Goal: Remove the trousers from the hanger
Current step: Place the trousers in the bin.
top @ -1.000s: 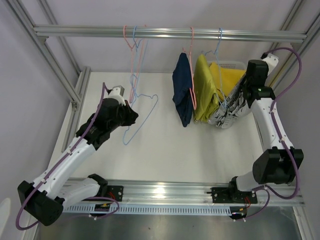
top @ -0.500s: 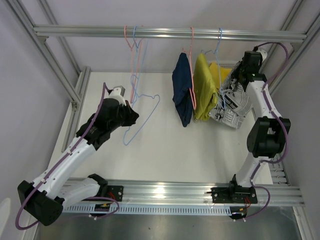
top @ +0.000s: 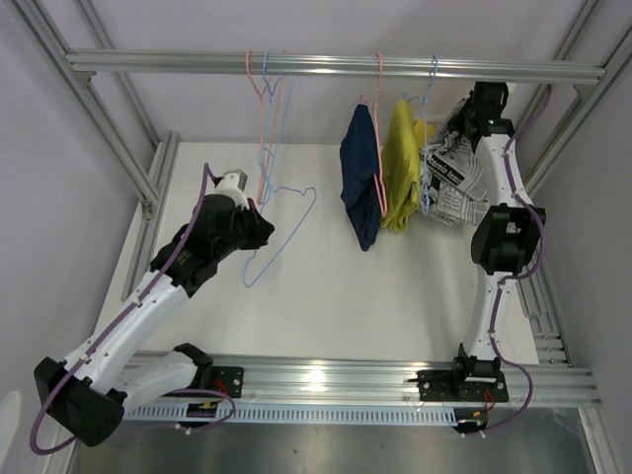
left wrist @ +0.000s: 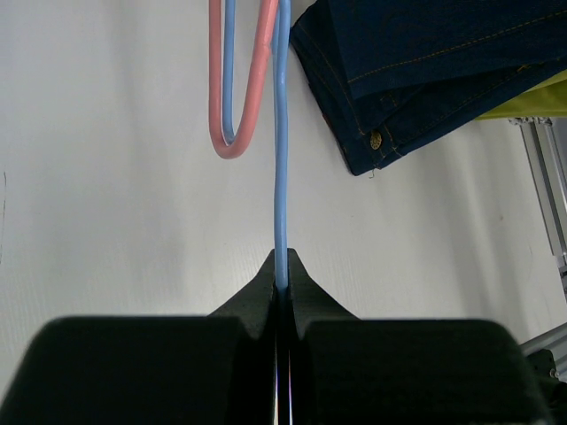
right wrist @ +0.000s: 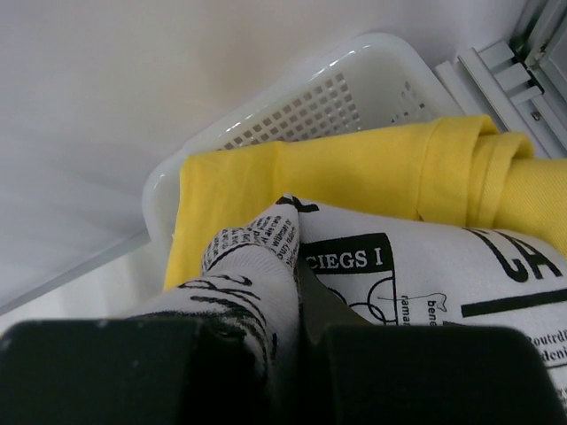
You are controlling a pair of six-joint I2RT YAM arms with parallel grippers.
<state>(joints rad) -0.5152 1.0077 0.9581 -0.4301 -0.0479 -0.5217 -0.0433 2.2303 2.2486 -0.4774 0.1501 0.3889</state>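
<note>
The right fingers (right wrist: 308,297) are pinching a fold of the black-and-white print trousers (right wrist: 425,266), closed tight with cloth bunching over one finger. The arm is reaching toward the back at the far right. Judging from that, it is taking the garment off its light blue hanger (top: 427,190), whose wire is showing just beside the print in the top view, though whether the cloth is fully free of the hanger cannot be told. Beneath the grip a white basket (right wrist: 354,93) is sitting with bright yellow trousers (right wrist: 354,168) lying in it. This is likely the drop place, which would explain why the print pair is being held over that spot. Two more pairs are hanging from the rail: the dark navy trousers (top: 360,178) are draping over a pink hanger (top: 381,193), and the mustard-olive trousers (top: 400,173) are hanging just beside them, near the print cloth. The left fingers (left wrist: 292,292) are clamping fully shut on the thin wire of an empty blue hanger (left wrist: 281,177), holding it tilted out above the desk (left wrist: 106,195) and apart from the bare pink hangers (top: 262,118), probably to steady it. No camouflage pair is showing.
</note>
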